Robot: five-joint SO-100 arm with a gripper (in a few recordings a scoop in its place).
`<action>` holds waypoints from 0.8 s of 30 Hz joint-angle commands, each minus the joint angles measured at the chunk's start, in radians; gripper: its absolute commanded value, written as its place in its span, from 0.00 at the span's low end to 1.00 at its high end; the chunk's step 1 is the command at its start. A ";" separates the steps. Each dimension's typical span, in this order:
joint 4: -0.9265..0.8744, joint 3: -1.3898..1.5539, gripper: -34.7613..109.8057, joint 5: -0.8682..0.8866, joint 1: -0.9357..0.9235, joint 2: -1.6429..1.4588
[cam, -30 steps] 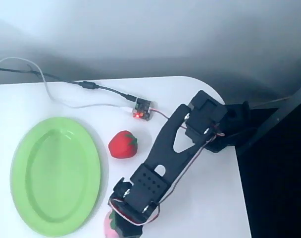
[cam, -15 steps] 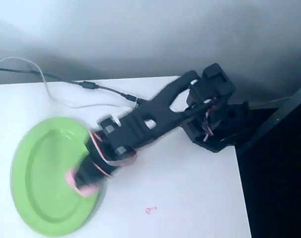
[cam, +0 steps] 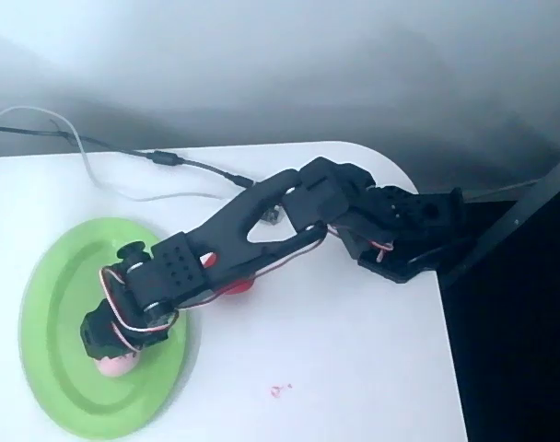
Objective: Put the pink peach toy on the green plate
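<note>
The pink peach toy (cam: 114,366) sits low over the inner well of the green plate (cam: 54,304) in the overhead view, at about five o'clock from the plate's centre, with only its lower edge peeking from under the black pincer (cam: 110,345). The pincer appears clenched on the toy, though its fingers are hidden beneath the wrist, and whether the toy touches the plate cannot be told. To finish well, the pincer should probably release gently and rise straight up, so the round, soft toy settles inside the raised rim rather than rolling toward the plate's four o'clock edge. A red strawberry toy (cam: 236,287) lies on the white table (cam: 354,368) just off the plate at three o'clock, partly under the arm. Cables (cam: 123,152) trail across the table's far side before a grey wall (cam: 280,64).
</note>
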State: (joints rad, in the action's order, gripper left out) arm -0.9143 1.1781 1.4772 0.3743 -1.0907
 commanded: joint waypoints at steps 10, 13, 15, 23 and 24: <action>0.029 -0.012 0.63 -0.052 -0.031 -0.066; 0.028 -0.008 0.62 -0.089 -0.052 -0.158; 0.028 0.029 0.61 -0.126 -0.089 -0.290; 0.034 0.249 0.30 -0.187 -0.215 -0.864; 0.035 0.296 0.24 -0.187 -0.233 -0.933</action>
State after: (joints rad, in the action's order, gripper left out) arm -0.8790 1.3898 1.4205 0.1626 -1.7963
